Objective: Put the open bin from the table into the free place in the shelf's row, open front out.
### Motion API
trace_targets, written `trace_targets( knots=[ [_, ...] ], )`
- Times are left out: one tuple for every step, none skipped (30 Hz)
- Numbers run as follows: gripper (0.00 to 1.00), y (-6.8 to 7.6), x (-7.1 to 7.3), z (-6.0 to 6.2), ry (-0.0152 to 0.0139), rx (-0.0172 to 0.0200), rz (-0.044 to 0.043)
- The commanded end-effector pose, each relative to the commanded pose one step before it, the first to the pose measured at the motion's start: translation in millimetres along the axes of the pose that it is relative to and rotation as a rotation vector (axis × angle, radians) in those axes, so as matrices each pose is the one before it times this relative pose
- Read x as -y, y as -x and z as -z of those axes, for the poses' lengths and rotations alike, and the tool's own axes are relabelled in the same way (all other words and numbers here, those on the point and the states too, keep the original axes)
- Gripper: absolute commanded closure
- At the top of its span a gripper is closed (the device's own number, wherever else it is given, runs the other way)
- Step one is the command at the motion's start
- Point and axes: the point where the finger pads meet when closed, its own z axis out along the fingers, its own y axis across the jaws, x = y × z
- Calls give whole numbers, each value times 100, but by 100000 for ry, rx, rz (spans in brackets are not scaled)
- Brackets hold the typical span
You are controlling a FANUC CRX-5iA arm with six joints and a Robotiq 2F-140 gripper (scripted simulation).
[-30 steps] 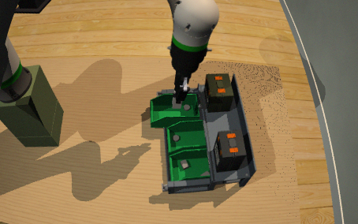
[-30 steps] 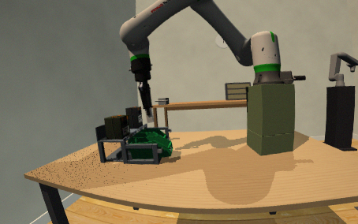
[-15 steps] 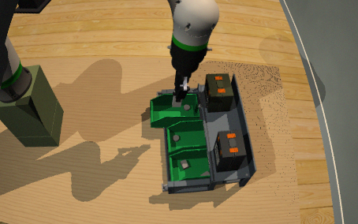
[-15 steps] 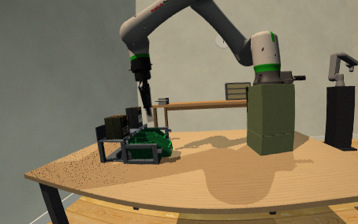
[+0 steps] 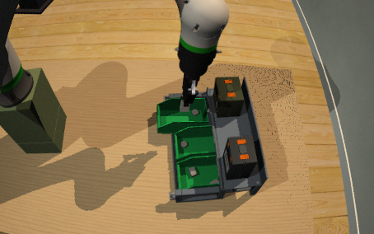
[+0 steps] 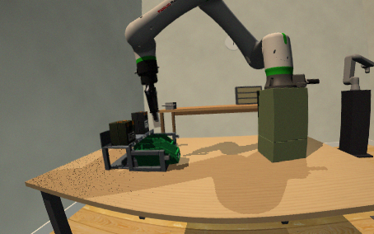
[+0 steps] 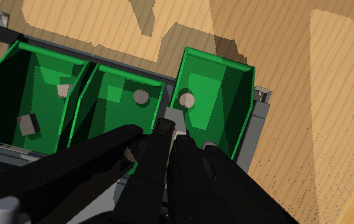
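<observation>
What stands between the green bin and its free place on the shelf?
Nothing visible. The green bin already lies partly in the end place of the shelf, skewed, its front jutting past the neighbouring bins.

gripper (image 5: 189, 100): fingers together, over the bin's rear
bin (image 5: 177, 116): green, jutting from the shelf (image 5: 254, 136) row's end
neighbours: two bins (image 5: 197, 144) beyond it
</observation>
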Motion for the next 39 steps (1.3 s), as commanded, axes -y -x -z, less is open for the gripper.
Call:
trace_targets(
  knots=[
    [100,19,4,20,-9,43,-4],
    [100,0,0,0,0,0,0],
    [100,0,0,0,0,0,0],
    [100,0,0,0,0,0,0],
    [100,0,0,0,0,0,0],
    [100,0,0,0,0,0,0],
    [100,0,0,0,0,0,0],
    [100,0,0,0,0,0,0],
    [100,0,0,0,0,0,0],
    [100,0,0,0,0,0,0],
    [100,0,0,0,0,0,0],
    [100,0,0,0,0,0,0],
    [100,0,0,0,0,0,0],
    [100,0,0,0,0,0,0],
    [100,0,0,0,0,0,0],
    [100,0,0,0,0,0,0],
    [100,-3,-2,-1,-1,3,-46],
    [100,-20,-14,-7,-5,22,-304],
    [100,-51,-34,-18,-11,56,-774],
    [100,-93,-62,-32,-19,101,-1408],
    [100,-145,-92,-49,-26,156,-2162],
    [100,-205,-122,-68,-29,217,-2996],
    [100,-271,-147,-87,-25,282,-3872],
    [100,-344,-163,-106,-12,347,-4756],
    [100,0,0,0,0,0,0],
    [100,0,0,0,0,0,0],
    [100,-419,-168,-125,12,409,-5618],
    [100,-495,-157,-141,50,466,-6430],
    [100,-260,-60,-71,40,236,-3291],
    [100,-191,-36,-51,35,170,-2386],
    [100,-220,-34,-59,46,193,-2728],
    [100,-238,-28,-63,57,205,-2929],
    [100,-245,-20,-63,66,207,-2993],
    [100,-246,-10,-63,74,204,-2988],
    [100,-245,-1,-62,81,200,-2973],
    [100,-246,9,-62,88,197,-2978],
    [100,-245,18,-61,95,192,-2958],
    [100,-245,27,-61,102,188,-2957],
    [100,-245,37,-60,109,184,-2964]
  ],
)
